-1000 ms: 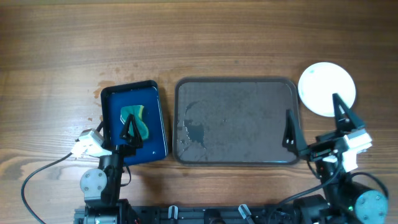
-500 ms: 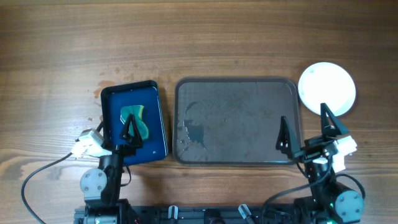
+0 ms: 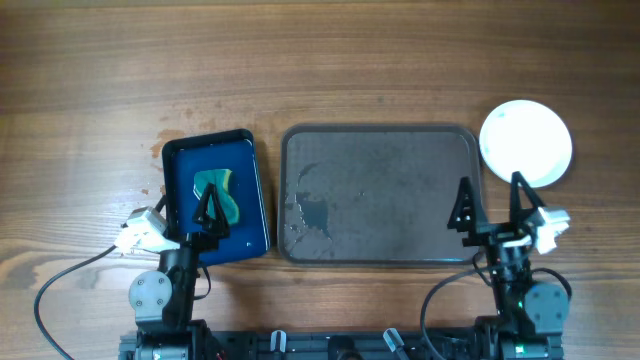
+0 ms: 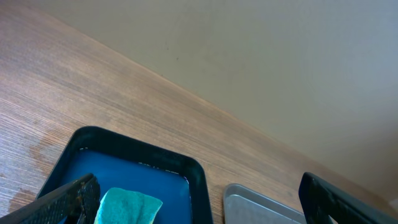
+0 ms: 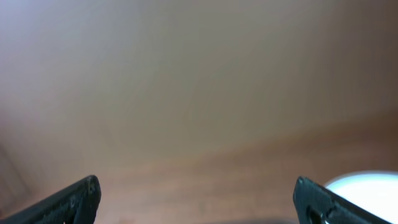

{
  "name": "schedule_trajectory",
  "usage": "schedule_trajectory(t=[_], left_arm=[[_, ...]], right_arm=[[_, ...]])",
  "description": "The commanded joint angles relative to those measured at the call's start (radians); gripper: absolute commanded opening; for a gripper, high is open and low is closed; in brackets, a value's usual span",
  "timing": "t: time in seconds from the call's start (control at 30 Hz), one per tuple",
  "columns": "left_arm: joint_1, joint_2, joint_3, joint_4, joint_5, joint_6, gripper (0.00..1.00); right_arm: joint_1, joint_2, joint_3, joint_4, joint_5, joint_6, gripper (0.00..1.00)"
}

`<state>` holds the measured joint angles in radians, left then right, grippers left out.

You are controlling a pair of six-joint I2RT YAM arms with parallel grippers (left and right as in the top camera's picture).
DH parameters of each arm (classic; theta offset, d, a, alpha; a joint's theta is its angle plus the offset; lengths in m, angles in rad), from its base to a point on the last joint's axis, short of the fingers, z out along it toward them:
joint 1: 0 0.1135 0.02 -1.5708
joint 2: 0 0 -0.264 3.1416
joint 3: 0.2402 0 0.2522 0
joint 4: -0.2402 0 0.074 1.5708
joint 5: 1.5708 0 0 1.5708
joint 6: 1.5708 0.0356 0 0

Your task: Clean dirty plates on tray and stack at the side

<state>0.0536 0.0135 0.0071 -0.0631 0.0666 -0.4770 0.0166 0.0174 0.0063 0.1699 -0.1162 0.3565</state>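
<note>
The grey-brown tray (image 3: 400,170) lies at the table's middle with nothing on it except wet smears near its left end. The plates (image 3: 526,143) show as one white disc on the wood, right of the tray; its edge (image 5: 368,188) is blurred in the right wrist view. My right gripper (image 3: 492,207) hangs open over the tray's front right corner, just short of the plates, holding nothing. My left gripper (image 3: 200,212) stands open over the small blue tray (image 3: 250,190), by a teal sponge (image 3: 215,190), and grips nothing.
The left wrist view has the blue tray (image 4: 130,168), the sponge (image 4: 127,205) beside my left finger, and the grey tray's corner (image 4: 258,208). Bare wood stretches behind both trays. Cables and arm bases line the front edge.
My right arm has drawn back toward its base and turned, its jaws moving away from the plates while staying open. The left arm has not moved.
</note>
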Motion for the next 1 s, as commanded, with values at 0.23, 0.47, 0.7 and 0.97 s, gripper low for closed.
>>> schedule_trajectory(t=[0.23, 0.47, 0.7, 0.97], left_arm=[[0.005, -0.009, -0.001, -0.009, 0.011, 0.001, 1.00], [0.006, -0.009, -0.001, -0.009, 0.011, 0.001, 1.00], [0.006, -0.009, -0.001, -0.009, 0.011, 0.001, 1.00], [0.006, -0.009, -0.001, -0.009, 0.011, 0.001, 1.00]], right_arm=[[-0.004, -0.014, -0.002, -0.156, -0.077, -0.250, 1.00], [-0.004, -0.014, -0.002, -0.156, -0.072, -0.249, 1.00], [-0.004, -0.014, -0.002, -0.156, -0.072, -0.249, 1.00], [-0.004, -0.014, -0.002, -0.156, -0.072, -0.249, 1.00]])
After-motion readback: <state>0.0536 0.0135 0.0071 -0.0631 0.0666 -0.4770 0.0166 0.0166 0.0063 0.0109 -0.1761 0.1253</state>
